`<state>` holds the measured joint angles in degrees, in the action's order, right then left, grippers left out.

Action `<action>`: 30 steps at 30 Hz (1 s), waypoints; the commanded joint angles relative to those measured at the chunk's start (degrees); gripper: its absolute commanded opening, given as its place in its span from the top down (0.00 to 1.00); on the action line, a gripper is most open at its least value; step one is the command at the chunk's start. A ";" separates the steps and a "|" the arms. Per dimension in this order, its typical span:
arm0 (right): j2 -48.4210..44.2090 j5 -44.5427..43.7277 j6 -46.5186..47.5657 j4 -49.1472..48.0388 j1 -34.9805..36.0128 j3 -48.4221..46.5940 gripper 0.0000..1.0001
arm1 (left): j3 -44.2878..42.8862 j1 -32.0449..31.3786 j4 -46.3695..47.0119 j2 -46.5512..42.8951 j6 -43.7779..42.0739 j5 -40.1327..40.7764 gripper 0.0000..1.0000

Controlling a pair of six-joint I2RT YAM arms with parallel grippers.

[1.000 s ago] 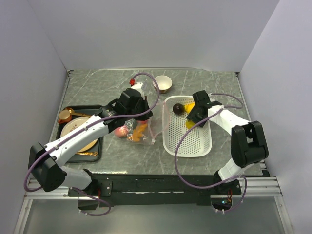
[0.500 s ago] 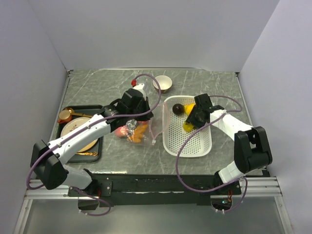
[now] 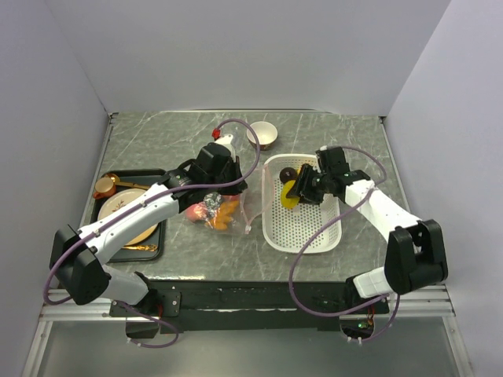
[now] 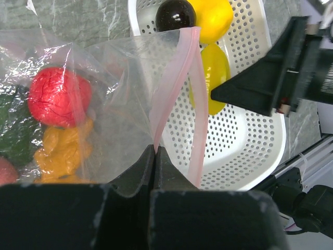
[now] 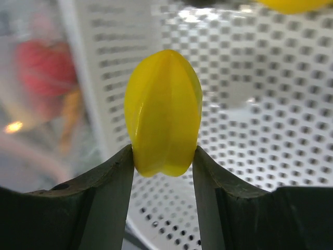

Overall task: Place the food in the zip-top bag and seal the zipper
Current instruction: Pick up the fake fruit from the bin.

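The clear zip-top bag [image 3: 214, 208] lies left of the white basket and holds red [image 4: 58, 96], orange [image 4: 62, 151] and green pieces. My left gripper [image 4: 155, 151] is shut on one lip of the pink zipper [image 4: 174, 78], holding the mouth open toward the basket; it also shows in the top view [image 3: 230, 184]. My right gripper [image 5: 164, 156] is shut on a yellow fruit [image 5: 164, 112], held above the basket's left part [image 3: 290, 194], close to the bag's mouth. A dark brown piece [image 4: 176, 14] and another yellow piece [image 4: 210, 18] lie in the basket.
The white perforated basket [image 3: 306, 236] sits right of the bag. A black tray [image 3: 157, 236] with gold dishes and a gold cup [image 3: 106, 187] stands at the left. A white bowl [image 3: 263, 135] stands behind.
My right gripper has lifted the yellow fruit from the basket floor and carried it left toward the bag's mouth. The left gripper has kept its hold on the zipper.
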<state>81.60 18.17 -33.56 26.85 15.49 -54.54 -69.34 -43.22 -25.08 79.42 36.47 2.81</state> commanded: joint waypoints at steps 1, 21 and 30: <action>-4.34 14.05 -0.27 -6.89 -0.54 -1.36 0.71 | -1.94 -0.20 0.65 0.21 -0.78 -0.53 0.99; -17.97 11.00 1.65 -4.18 0.16 -3.90 0.69 | -1.50 -0.11 1.70 0.56 -0.17 -1.22 0.99; -13.49 3.19 5.17 -0.31 10.79 -8.47 0.71 | -1.59 -0.20 2.32 1.18 0.80 -2.19 0.99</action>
<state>66.32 26.30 -30.33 25.19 22.61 -59.37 -69.34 -43.22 -24.67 80.60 36.69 1.72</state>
